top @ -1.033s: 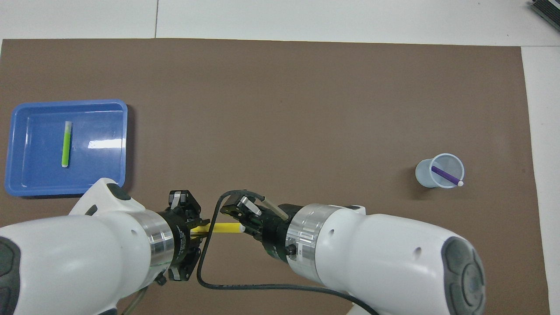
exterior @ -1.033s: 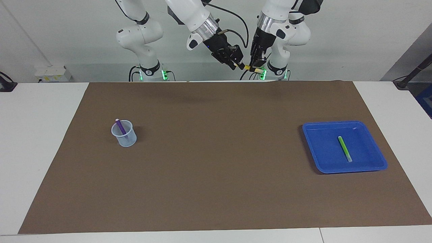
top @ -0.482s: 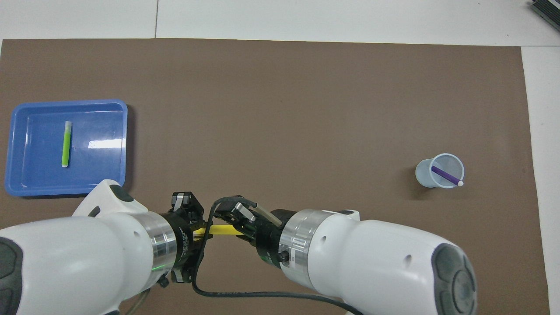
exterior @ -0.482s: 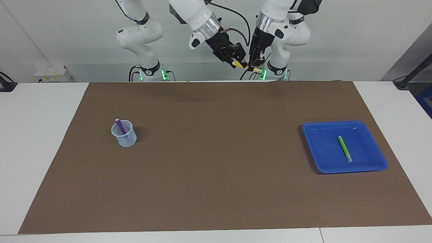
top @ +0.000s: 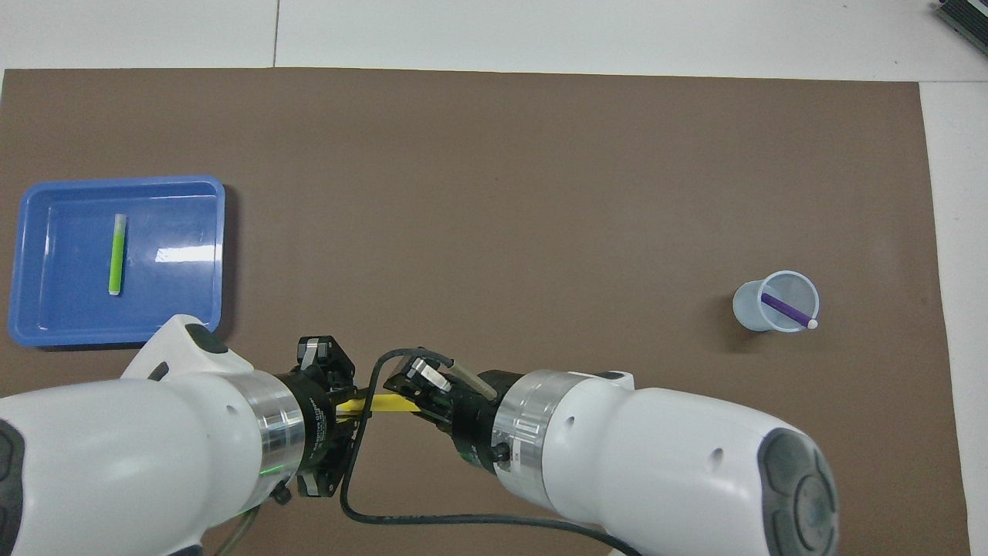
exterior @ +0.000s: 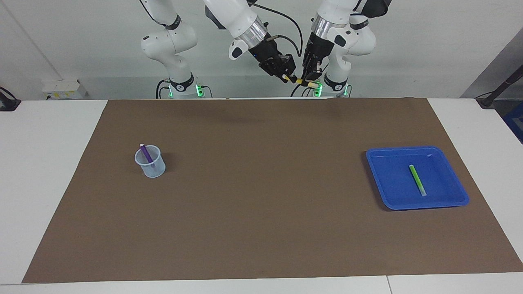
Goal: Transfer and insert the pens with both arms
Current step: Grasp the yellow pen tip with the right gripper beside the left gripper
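Facing view: both arms raised over the robots' edge of the desk (exterior: 49,171). Left tool (exterior: 309,80) pinches the yellow pen (exterior: 303,83); right tool (exterior: 287,77) at its other end, grip can't be read. Purple pen (exterior: 146,154) leans in the clear cup (exterior: 151,164). Green pen (exterior: 417,180) lies in the blue tray (exterior: 380,179).

Overhead view: yellow pen (top: 380,403) bridges left tool (top: 349,401) and right tool (top: 411,395).

Robot lab: bench-mounted arms (exterior: 171,45), brown mat (exterior: 261,204), bare wall.

Yellow pen (top: 384,402), green pen (exterior: 417,179) – blue tray (exterior: 380,173) – purple pen (exterior: 146,153), brown mat (exterior: 261,204), black tools.
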Robot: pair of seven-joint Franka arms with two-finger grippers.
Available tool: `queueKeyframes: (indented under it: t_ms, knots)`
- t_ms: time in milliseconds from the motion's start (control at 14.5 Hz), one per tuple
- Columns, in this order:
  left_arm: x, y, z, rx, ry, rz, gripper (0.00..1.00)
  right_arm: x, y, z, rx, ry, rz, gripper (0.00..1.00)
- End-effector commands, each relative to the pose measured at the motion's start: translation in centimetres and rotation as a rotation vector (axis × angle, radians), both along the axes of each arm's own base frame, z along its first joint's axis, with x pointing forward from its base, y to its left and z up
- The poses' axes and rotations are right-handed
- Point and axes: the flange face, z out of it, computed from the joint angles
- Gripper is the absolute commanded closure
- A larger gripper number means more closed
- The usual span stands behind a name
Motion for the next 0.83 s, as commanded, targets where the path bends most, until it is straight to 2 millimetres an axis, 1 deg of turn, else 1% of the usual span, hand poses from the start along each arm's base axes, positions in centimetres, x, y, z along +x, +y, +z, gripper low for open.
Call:
queueKeyframes:
  t_ms: [0,344,757]
  knots:
    - [-1.16,-0.3,0.16,-0.007,0.012,0.006,1.0,-1.03,0.9,0.39,0.032,0.016,-0.01,0.57]
    - [-1.16,-0.31,0.24,-0.008,0.011,0.006,1.0,-1.21,0.96,0.37,0.027,0.015,0.003,0.58]
    - [-1.16,-0.31,0.24,-0.008,0.011,0.006,1.0,-0.93,0.62,0.06,0.02,0.002,0.016,0.58]
